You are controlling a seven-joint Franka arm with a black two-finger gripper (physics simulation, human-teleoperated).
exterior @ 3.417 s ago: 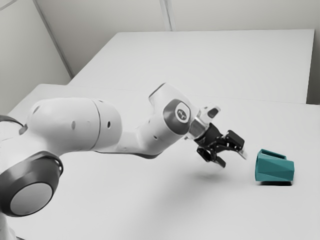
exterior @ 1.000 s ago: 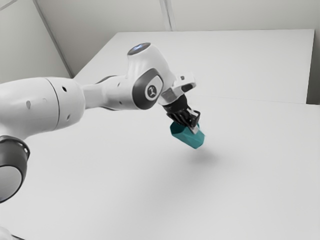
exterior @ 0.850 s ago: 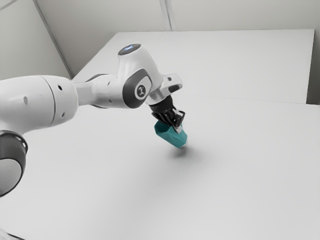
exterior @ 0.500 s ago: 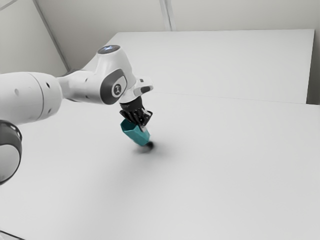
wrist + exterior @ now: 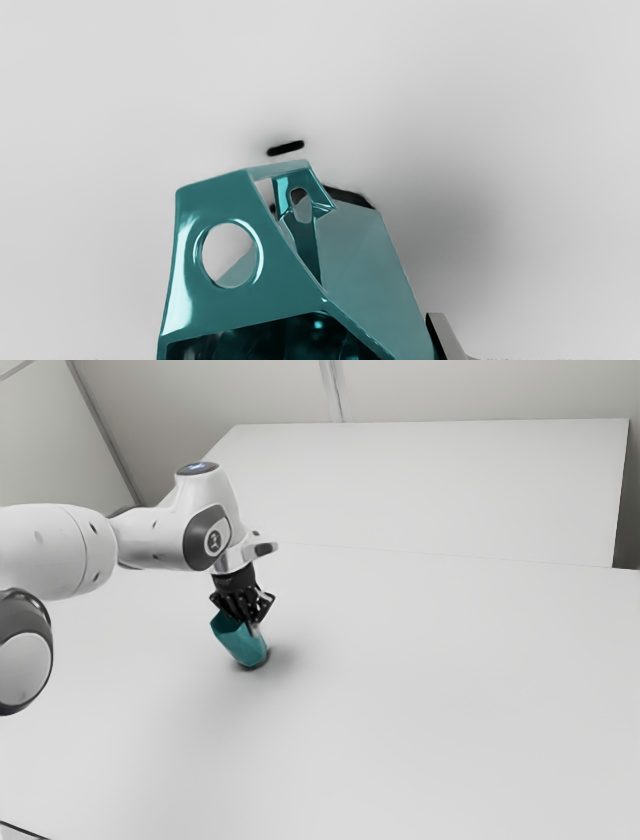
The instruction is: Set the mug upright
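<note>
Mug in teal leans at a slant below the tool, mouth upward and tipped toward the exterior view's left, so it is not upright. Its lower end is close over the pale worktop, beside a dark shadow; whether they touch, I cannot tell. The tool is clamped on the mug near its mouth. In the wrist view, one finger lies against the outer wall; the other is hidden.

No readable text or signs (alas)
</note>
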